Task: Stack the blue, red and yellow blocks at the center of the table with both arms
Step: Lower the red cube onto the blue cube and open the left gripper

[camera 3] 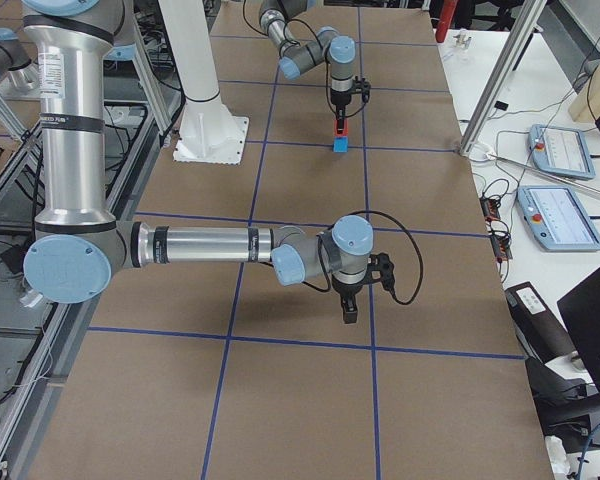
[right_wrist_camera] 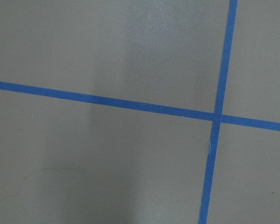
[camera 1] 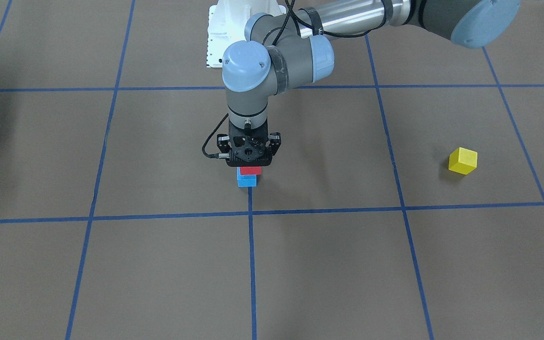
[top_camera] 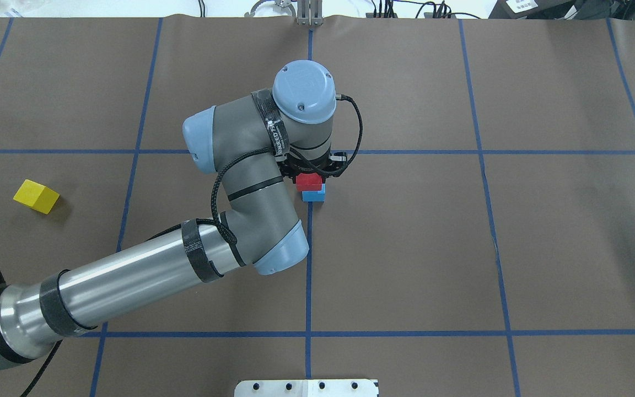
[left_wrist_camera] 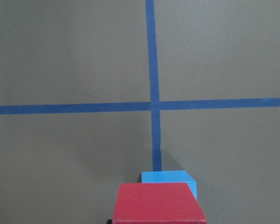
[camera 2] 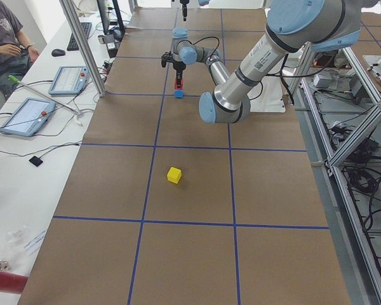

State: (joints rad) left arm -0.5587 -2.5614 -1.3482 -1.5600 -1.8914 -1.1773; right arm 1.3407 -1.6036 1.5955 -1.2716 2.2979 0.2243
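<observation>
The red block [camera 1: 250, 170] sits on or just over the blue block [camera 1: 246, 181], close to a tape crossing at the middle of the table [camera 1: 328, 156]. My left gripper [camera 1: 249, 164] points straight down over the pair and is shut on the red block; its fingertips are hidden. In the left wrist view the red block [left_wrist_camera: 158, 203] fills the bottom edge with the blue block [left_wrist_camera: 168, 178] showing behind it. The yellow block [camera 1: 463, 160] lies alone far out on my left side. My right gripper [camera 3: 348, 305] hangs low over bare table near my right end; I cannot tell its state.
The white pedestal base [camera 1: 220, 33] stands at the robot's edge behind the stack. My left arm's elbow and forearm [top_camera: 146, 270] stretch over the table on my side of the blocks. A person [camera 2: 6, 38] sits at a desk with tablets [camera 2: 25, 114] beyond the far edge.
</observation>
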